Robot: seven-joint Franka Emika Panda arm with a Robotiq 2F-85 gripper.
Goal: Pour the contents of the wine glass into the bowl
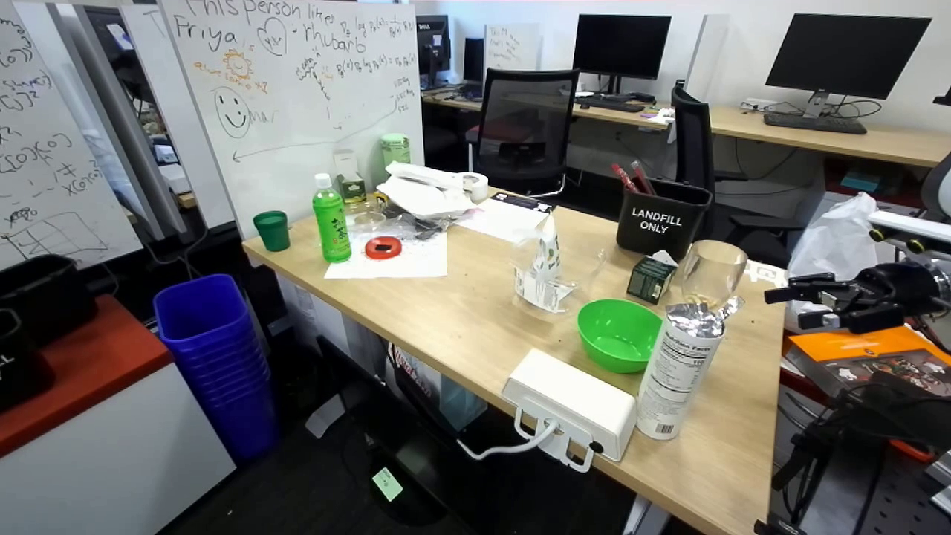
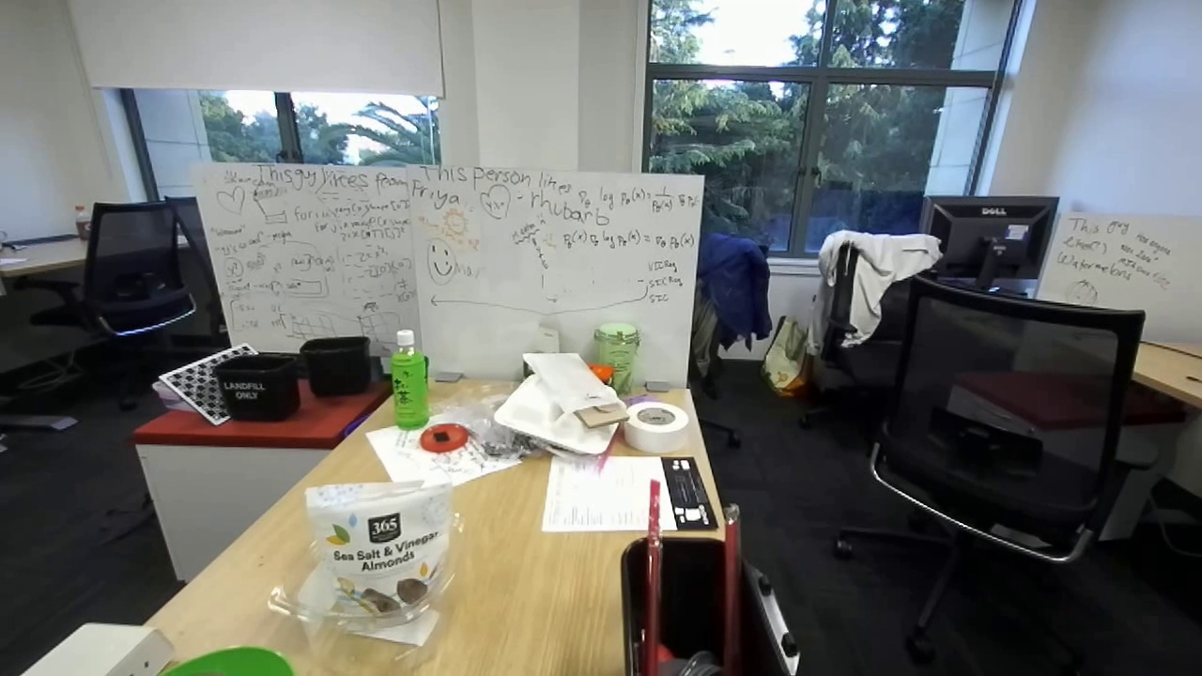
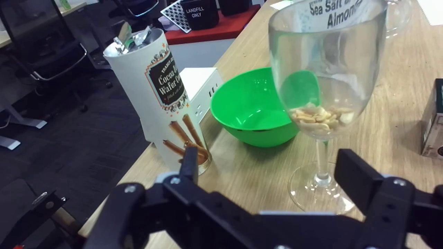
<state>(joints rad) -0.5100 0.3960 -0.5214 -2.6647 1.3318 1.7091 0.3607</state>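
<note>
The wording "LANDFILL ONLY" is printed on a black bin standing on the table and on another bin standing on a red-topped cabinet. A white canister bears "Nutrition Facts" in an exterior view and "Cocoa" and "Wafer" in the wrist view; a white pouch reads "365 Sea Salt & Vinegar Almonds". The whiteboard carries handwritten "This person likes" and "rhubarb" in both exterior views, and a monitor is branded "DELL".

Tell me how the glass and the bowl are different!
The glass is see-through; the bowl is bright green. The glass is tall; the bowl is low. The glass holds nuts; no nuts show in the bowl. Both stand upright on the table.
</note>
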